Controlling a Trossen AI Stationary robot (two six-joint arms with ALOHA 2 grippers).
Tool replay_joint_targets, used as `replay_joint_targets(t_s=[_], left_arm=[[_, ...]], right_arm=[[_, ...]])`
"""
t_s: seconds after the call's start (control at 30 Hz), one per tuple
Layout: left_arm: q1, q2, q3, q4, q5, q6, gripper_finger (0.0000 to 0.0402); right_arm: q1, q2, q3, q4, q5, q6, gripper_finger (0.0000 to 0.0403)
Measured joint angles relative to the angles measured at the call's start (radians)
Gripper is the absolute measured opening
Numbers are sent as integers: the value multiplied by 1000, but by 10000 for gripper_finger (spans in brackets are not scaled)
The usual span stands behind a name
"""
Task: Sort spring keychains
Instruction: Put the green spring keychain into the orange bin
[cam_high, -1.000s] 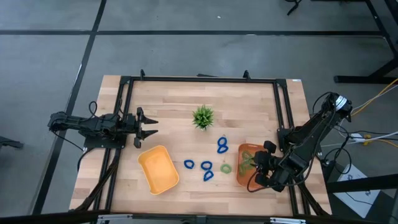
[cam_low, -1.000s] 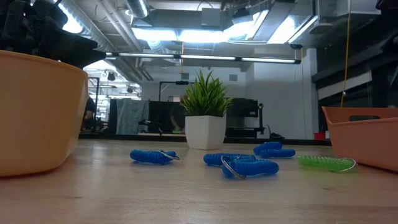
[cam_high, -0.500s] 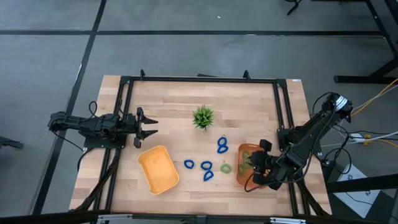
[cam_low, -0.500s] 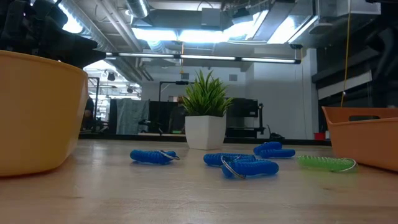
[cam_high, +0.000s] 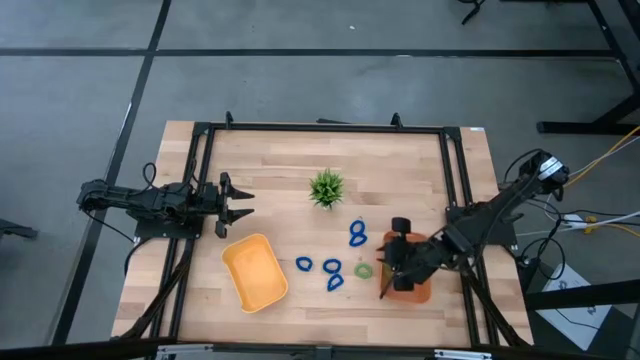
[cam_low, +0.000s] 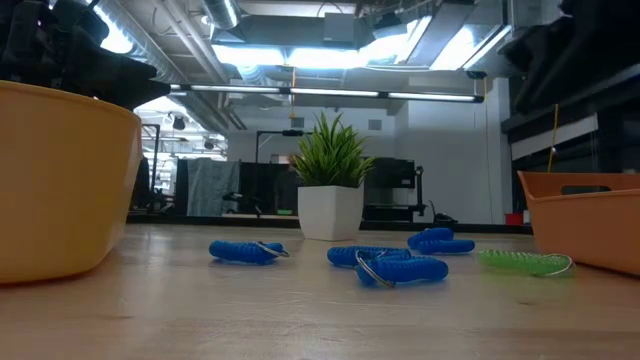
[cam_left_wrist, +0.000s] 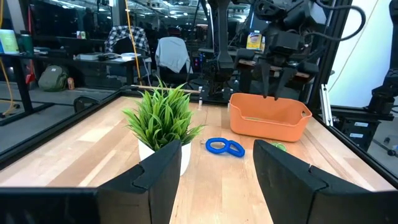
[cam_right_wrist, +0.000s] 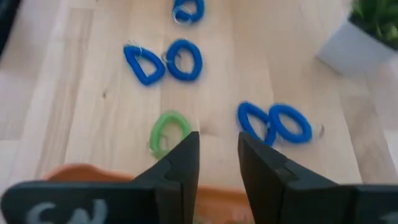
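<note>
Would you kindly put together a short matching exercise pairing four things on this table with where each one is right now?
Things:
1. right gripper
2. left gripper
3. green keychain
4. potted plant

Places:
A. on the wood just beside the orange tray
B. above the orange tray's edge, facing the keychains
C. near the table's far edge, around its middle
D. over the table's left side, beyond the yellow tray

Pairs: 1-B, 2-D, 3-A, 4-C
</note>
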Motion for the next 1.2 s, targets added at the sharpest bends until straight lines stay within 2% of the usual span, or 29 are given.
replay_joint_targets(t_s=[0.3,0.57,0.87,1.2], left_arm=[[0,0,0,0,0,0,196],[0,0,0,0,0,0,196],[0,0,0,0,0,0,196],[0,0,0,0,0,0,196]], right_arm=[[-113,1,0,131,-135,-242,110],[-205,42,0,234,-271,-374,110],[-261,96,18,293,-372,-419,110],[-263,203,70,284,-423,-439,110]])
